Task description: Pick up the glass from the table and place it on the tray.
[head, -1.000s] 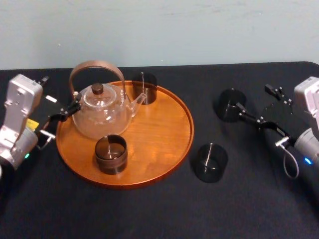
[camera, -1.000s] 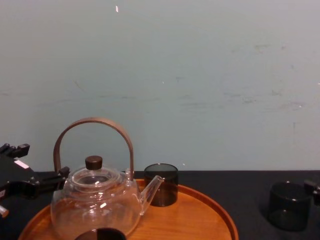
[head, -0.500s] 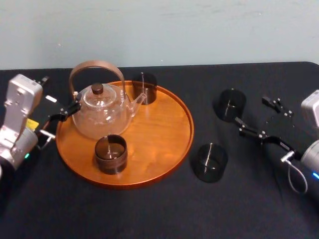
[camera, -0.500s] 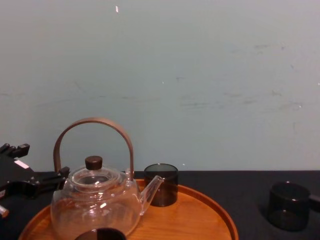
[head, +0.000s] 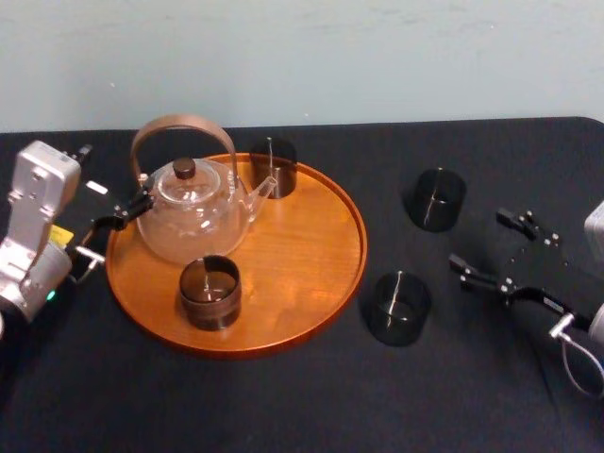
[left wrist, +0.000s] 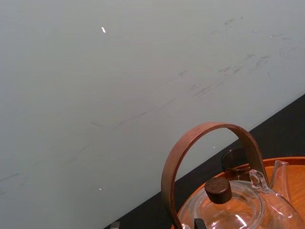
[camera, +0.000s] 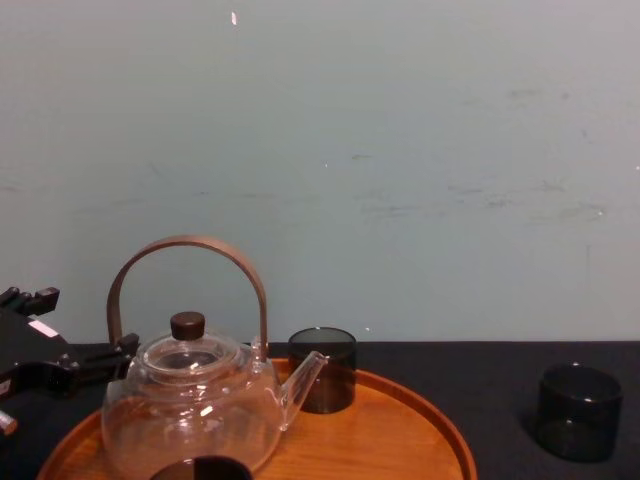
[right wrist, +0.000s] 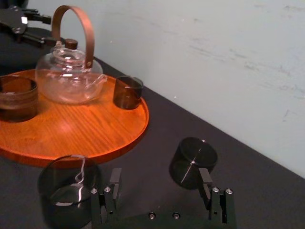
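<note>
The right pincer (head: 481, 241), spread and empty, has drawn back from the far dark cylindrical glass (head: 439, 198). That glass stands on the black-cloth worktop (head: 283, 406), well apart from the round orange-brown wooden tray (head: 302, 245), so the grasp is not yet made. The left pincer (head: 113, 179), also spread, is parked beside the tray.

Light's soft and even, seems to come from overhead. The black surface (head: 283, 396) swallows most shadows. There are small white glints on the glass teapot (head: 193, 222), a thin bright streak on the dark glass (head: 398, 307), and a mild sheen on the tray (head: 311, 274).
</note>
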{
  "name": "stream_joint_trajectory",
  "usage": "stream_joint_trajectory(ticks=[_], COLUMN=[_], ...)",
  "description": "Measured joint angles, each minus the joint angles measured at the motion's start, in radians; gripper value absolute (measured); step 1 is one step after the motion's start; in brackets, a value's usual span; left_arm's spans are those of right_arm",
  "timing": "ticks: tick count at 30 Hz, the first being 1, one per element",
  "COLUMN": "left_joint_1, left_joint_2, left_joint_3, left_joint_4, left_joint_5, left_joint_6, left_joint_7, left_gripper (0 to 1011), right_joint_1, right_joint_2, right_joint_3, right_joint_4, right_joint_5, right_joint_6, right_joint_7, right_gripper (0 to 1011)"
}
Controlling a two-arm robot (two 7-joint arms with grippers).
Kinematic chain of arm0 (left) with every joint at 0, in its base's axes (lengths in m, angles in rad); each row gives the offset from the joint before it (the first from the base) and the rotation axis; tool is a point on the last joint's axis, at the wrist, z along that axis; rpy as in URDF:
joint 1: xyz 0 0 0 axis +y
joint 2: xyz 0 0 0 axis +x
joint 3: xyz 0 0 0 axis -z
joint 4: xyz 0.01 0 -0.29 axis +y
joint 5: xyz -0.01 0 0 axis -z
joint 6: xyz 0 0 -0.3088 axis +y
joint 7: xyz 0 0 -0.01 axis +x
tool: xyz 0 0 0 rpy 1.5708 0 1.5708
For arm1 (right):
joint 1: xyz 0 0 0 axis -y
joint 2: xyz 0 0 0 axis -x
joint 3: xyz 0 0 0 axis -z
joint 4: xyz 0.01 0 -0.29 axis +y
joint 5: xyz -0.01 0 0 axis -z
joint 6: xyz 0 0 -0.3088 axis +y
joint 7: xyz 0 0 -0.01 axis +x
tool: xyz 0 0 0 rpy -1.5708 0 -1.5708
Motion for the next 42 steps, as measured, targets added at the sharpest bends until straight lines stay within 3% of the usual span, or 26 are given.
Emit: stream_joint_trajectory(ticks=[10,20,42], left_joint_1=[0.000,0.000,0.000], left_joint_2=[0.000,0.000,0.000], left_joint_3=[0.000,0.000,0.000], left_joint_4=[0.000,0.000,0.000], left_joint_5=[0.000,0.000,0.000], left_joint_6=[0.000,0.000,0.000], left_joint_7=[0.000,0.000,0.000], left_gripper=[1010,1009,1010], right_joint_1=[-0.076,-0.125,-0.083], right_joint_2=[0.013,-0.002,-0.086], right_joint_3=[0.030,0.046,0.014], right_joint_4=[-0.045,-0.068,-0.011], right_joint_5=[0.004,0.001,-0.025], right_joint_6=[0.001,-0.004,0.030], right_joint_7=[0.022,0.036,0.138], right_gripper=[1002,1002,1002])
